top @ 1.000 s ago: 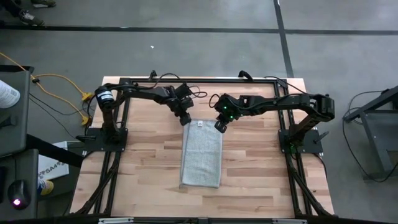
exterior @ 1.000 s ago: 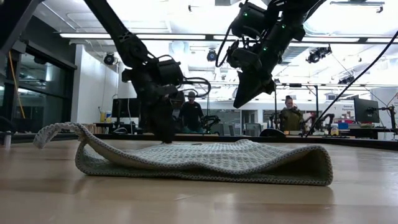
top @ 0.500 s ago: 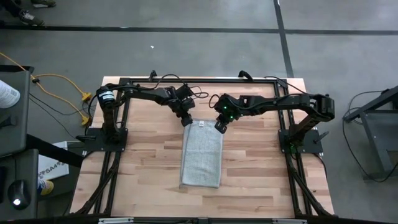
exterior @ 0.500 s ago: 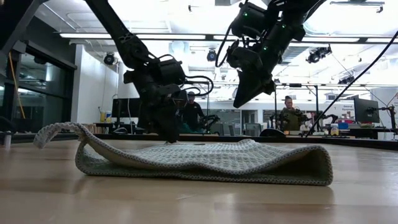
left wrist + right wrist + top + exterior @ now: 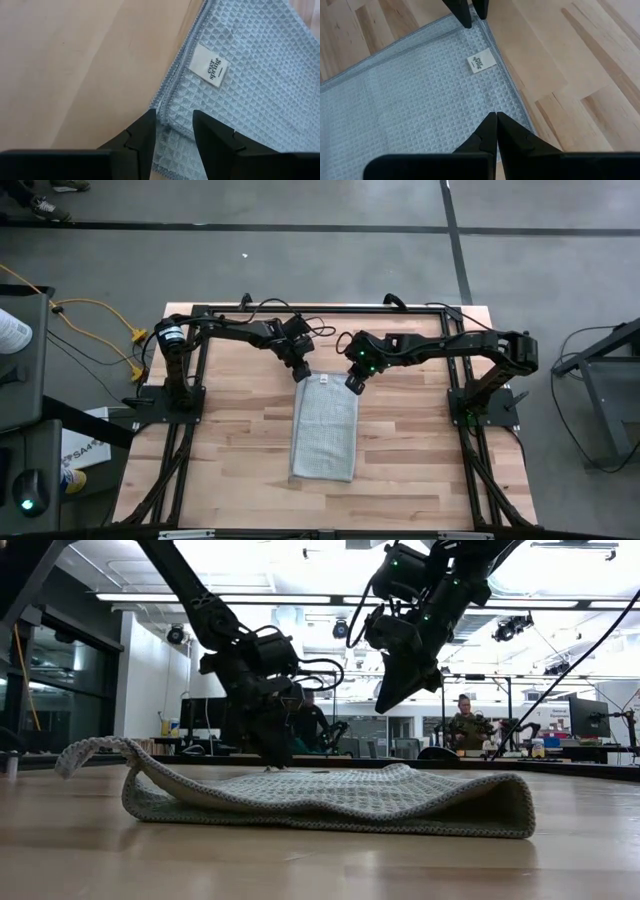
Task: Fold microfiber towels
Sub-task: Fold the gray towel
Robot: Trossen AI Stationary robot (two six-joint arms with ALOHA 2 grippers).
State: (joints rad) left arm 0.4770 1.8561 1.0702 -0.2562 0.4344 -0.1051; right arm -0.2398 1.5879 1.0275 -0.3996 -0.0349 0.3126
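The light grey-blue ribbed microfiber towel lies mid-table, long axis running front to back, its far-left corner between the narrowly parted fingers of the left gripper, while the right gripper, pressed closed, hovers above the far-right corner.

- It was a robotics lab or workshop: a bare grey concrete floor lay around the wooden table.
- Strip ceiling lights ran overhead.
- Two people sat at benches with monitors behind.
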